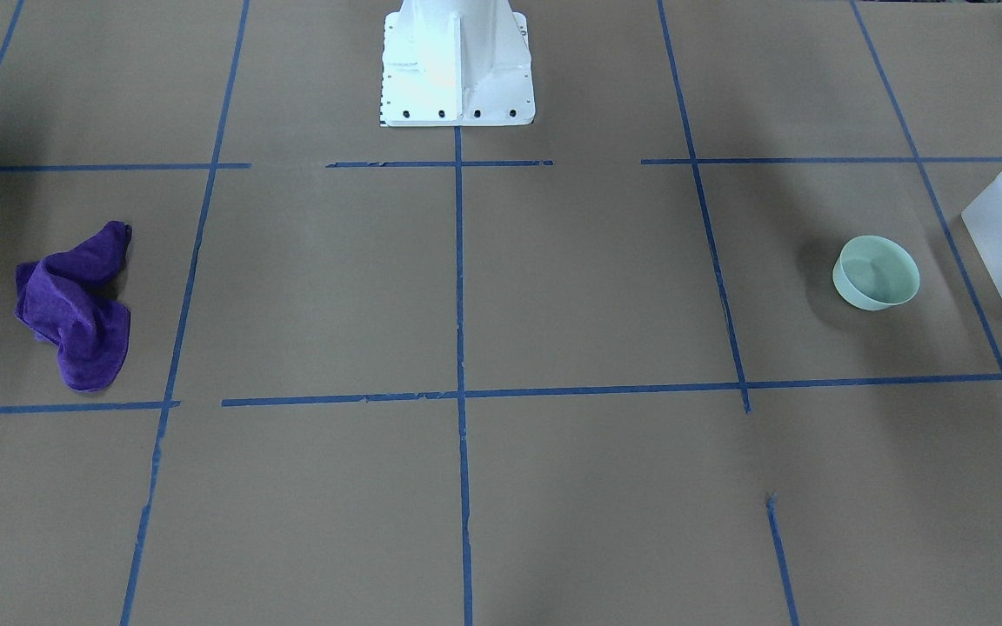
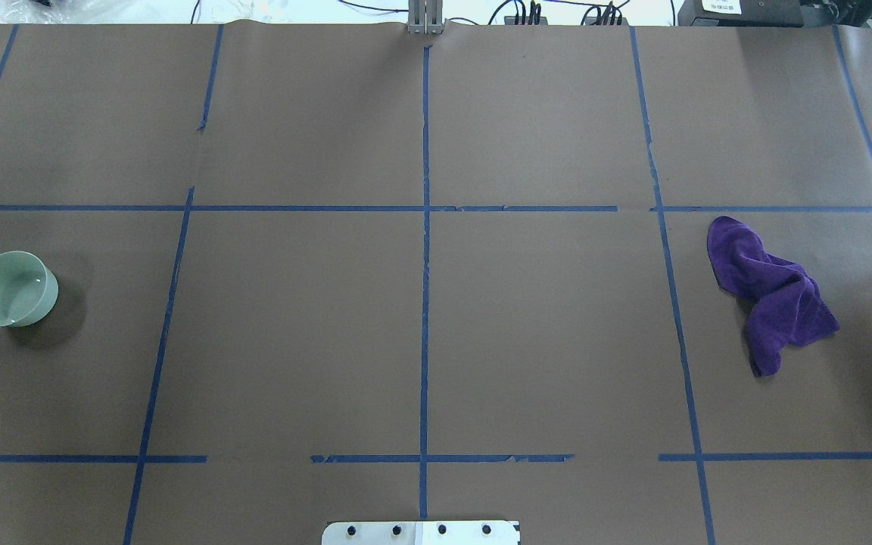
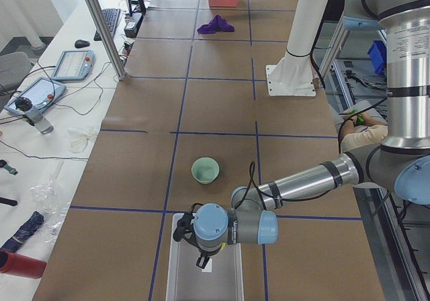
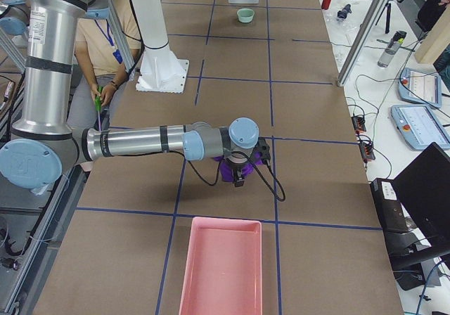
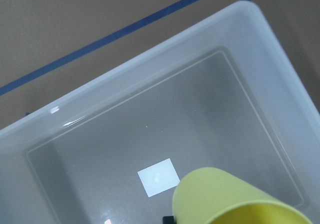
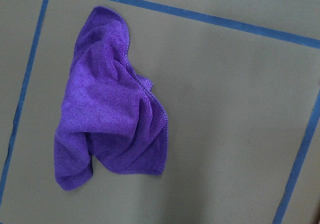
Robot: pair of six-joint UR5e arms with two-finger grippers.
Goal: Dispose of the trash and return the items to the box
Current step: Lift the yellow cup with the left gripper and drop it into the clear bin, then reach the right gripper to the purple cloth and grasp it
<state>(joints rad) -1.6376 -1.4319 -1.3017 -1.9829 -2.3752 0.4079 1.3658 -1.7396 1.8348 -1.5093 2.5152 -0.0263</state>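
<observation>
Status: nothing is put away yet, and the first item is about to go in. The left gripper [image 3: 199, 252] hangs over the frosted bin [image 5: 150, 66] at the robot's left end of the table [image 2: 292, 333]. The left wrist view shows the yellow cup [image 5: 225, 199] tilted, close under the camera and clear of the bin floor, above and just beside the white label [image 5: 158, 177] on that floor. The fingers barely show, but a cup suspended like that reads as pinched between them, so I'm calling it gripped and not yet let go. The cup is inside the bin's outline, so opening the jaws should finish that step. It may bounce or roll on landing, but the straight walls ought to keep it in. The mint-green bowl [image 1: 875, 272] sits upright on the table outside the bin. It is near the bin but not touching, with a tape line between them, so that item is untouched. The purple cloth [image 6: 110, 114] lies crumpled on the table at the robot's right end, and I take it for the trash. The right gripper [image 4: 239, 174] hovers beside it, apparently not yet on it. No view shows its fingers clearly, so I can't tell whether they're spread or closed. The pink tray [image 4: 221, 269] sits near the cloth at that same end and is probably the disposal spot. Left to do: release the cup, move the bowl into the bin, then grab the cloth and drop it.
</observation>
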